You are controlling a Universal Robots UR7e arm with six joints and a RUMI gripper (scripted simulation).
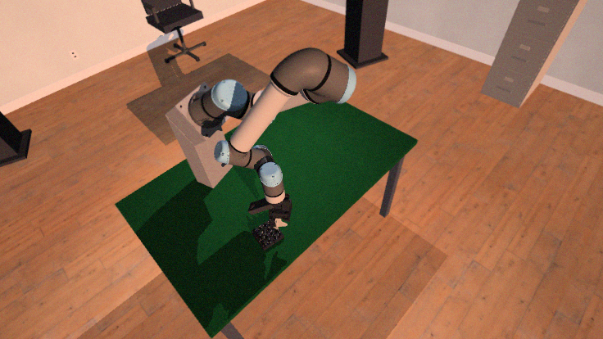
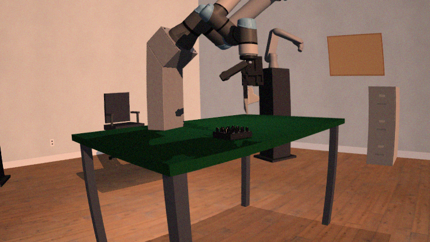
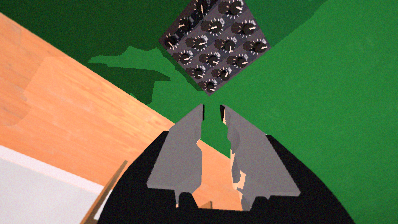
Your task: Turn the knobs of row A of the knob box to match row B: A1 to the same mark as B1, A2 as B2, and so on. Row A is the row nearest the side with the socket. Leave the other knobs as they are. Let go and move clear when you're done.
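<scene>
The knob box [image 1: 268, 237] [image 2: 240, 135] [image 3: 220, 55] is dark and stands on the green table [image 1: 337, 138] [image 2: 300, 123] [image 3: 340, 110], with rows of black knobs bearing pale pointers. In the wrist view it sits turned like a diamond at the top, its far corner cut off. One corner knob [image 3: 210, 86] is closest to the fingers. The socket and the row letters cannot be made out, nor the exact marks. My gripper [image 2: 246, 111] [image 3: 212, 105] hangs well above the table, beside the box. It is nearly shut and empty, a narrow gap between its fingertips.
A dark shadow lies across part of the table and the box's far side. The arm's grey pedestal [image 1: 197, 147] [image 2: 163, 99] stands at the table's back edge. A black column [image 1: 365, 33] [image 2: 279, 135], a chair [image 1: 174, 16] [image 2: 117, 108] and a cabinet [image 1: 531, 50] [image 2: 381, 126] stand beyond the table.
</scene>
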